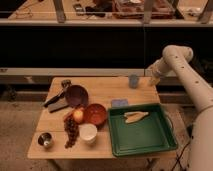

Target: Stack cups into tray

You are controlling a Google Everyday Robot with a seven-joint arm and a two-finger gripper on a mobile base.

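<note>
While your gripper (150, 83) hangs over the back right edge of the wooden table (106, 88), just right of the pale blue-grey cup (133, 80) and apart from it, its jaws stand wide and grip nothing. You'll find the steel cup (45, 140) well apart, at the front left corner. The dark-green tray (150, 144) sits front right, holding only a pale yellowish item (135, 117); both cups stand outside it.
</note>
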